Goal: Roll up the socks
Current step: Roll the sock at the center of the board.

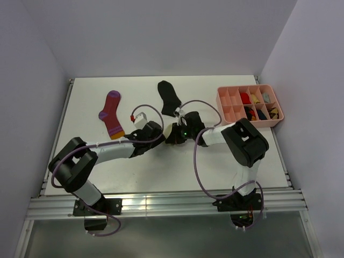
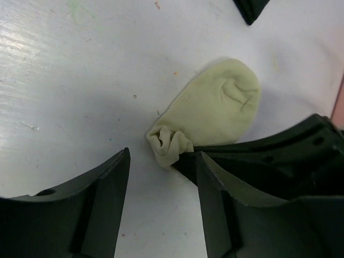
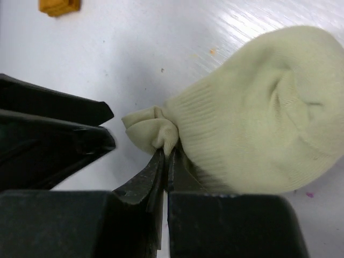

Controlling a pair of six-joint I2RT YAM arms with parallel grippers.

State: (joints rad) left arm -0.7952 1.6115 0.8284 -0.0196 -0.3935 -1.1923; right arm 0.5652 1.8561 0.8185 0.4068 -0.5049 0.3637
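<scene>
The cream sock (image 2: pixel 215 110) is found at the middle of the bench (image 1: pixel 226 166), between the two wrists, and is made of soft, finely ribbed knit. One end is rounded and puffed, with a shallow crease. The other end is gathered into a small crumpled knot. In the left wrist view its long axis is seen to run from the knot at lower left to the rounded end at upper right. The knot is pinched by the right jaws, which are pressed fully together on the fabric. The left jaws are held apart just beside the knot, with nothing between them and no contact with the fabric.

The black sock (image 1: pixel 169 97) is laid flat just beyond the wrists, with its length pointed away from the arms. The magenta sock (image 1: pixel 111 114), striped in purple, is laid flat well to the left. Its toe is turned to the far side and its orange cuff to the near side.

A pink compartment tray (image 1: pixel 223 105) of hard plastic is set at the far right, close to the bench edge, with bundles of several colours in it. Bare white bench surface is left along the near edge and on the left.
</scene>
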